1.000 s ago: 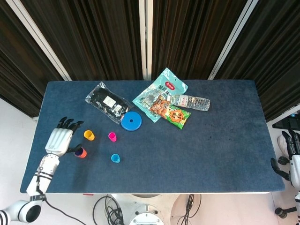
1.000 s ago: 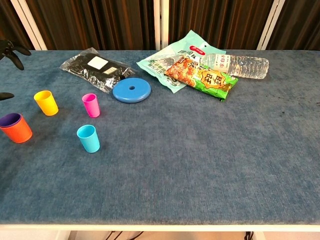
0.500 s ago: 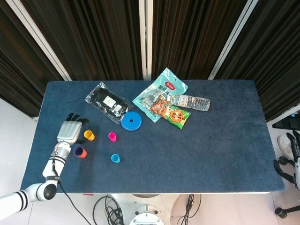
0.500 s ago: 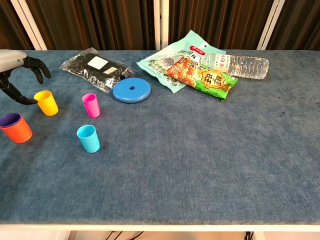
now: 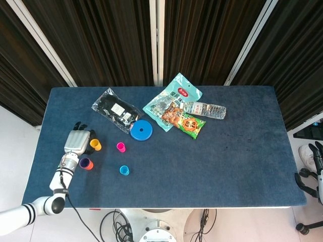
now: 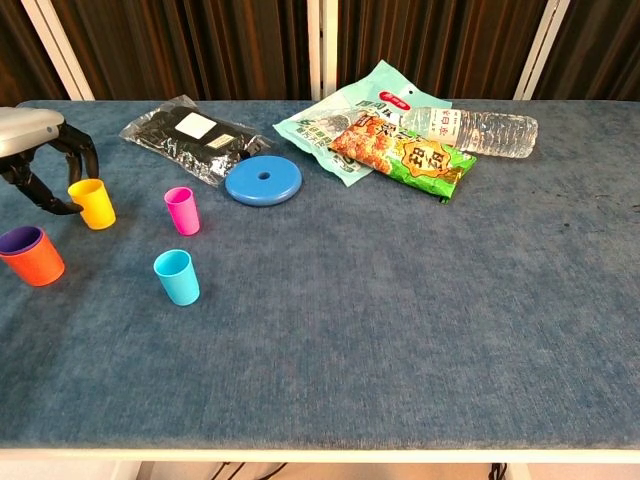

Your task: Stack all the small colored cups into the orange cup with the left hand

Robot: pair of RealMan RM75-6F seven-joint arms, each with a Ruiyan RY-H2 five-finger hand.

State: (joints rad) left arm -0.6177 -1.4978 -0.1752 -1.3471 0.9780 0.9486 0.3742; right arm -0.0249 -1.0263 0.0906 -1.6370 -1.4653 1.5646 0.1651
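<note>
Dark slatted curtains back a blue felt-covered desk [image 5: 242, 166] that fills both views. At the left edge of the chest view the left hand [image 6: 40, 165] is curled around the yellow cup [image 6: 92, 203], its dark fingers [image 6: 84, 153] arched over the rim and a thumb low beside the wall; whether they actually press the cup I cannot tell. Just below it stands the orange cup [image 6: 32, 256], already holding a purple cup [image 6: 20, 239]. A pink cup [image 6: 181, 210] and a cyan cup [image 6: 177, 277] wait to the right, apart from each other. The right hand [image 5: 318, 154] hangs off the desk at the far right of the head view, its fingers too small to read.

These cups look like thin, light, stiff plastic, probably slick and easily tipped on felt. A pinch across the upper wall near the rim should suit.
</note>
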